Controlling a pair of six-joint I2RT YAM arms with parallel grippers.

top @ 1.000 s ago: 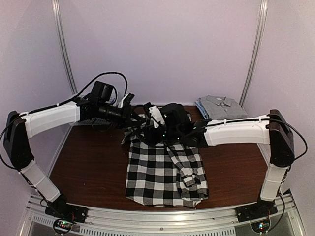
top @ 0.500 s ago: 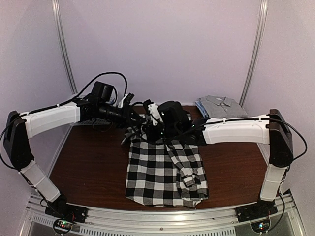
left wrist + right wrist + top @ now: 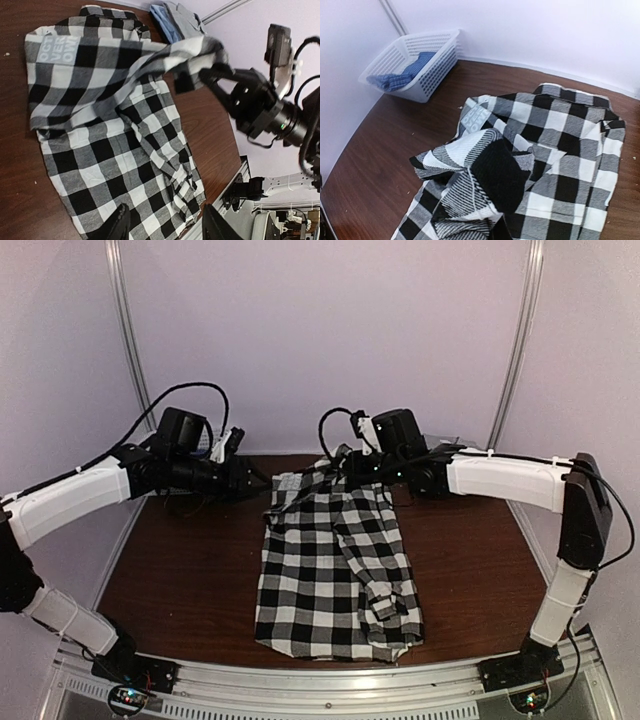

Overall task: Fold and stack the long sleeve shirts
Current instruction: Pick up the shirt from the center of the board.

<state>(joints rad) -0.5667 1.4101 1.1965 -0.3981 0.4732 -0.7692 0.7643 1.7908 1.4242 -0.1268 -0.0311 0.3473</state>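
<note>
The black-and-white checked long sleeve shirt point(image 3: 320, 580) lies flat mid-table, with lettering point(image 3: 57, 50) showing to the left of its collar. My right gripper point(image 3: 347, 464) is shut on that shirt's sleeve point(image 3: 470, 170), holding it bunched above the collar area. The cloth covers its fingers in the right wrist view. My left gripper point(image 3: 250, 478) hangs open to the left of the collar with nothing between its fingers point(image 3: 120, 227). Folded grey and light blue shirts point(image 3: 170, 15) lie at the table's far right corner, and the right arm hides them in the top view.
A white plastic basket point(image 3: 415, 60) holding blue cloth point(image 3: 402, 75) stands at the back left by the wall. Bare brown tabletop point(image 3: 180, 560) shows on both sides of the checked shirt. A metal rail point(image 3: 320, 685) runs along the near edge.
The left gripper let go of the sleeve, opened and drew back left. The right gripper shut on the sleeve and carried it back and to the right.
</note>
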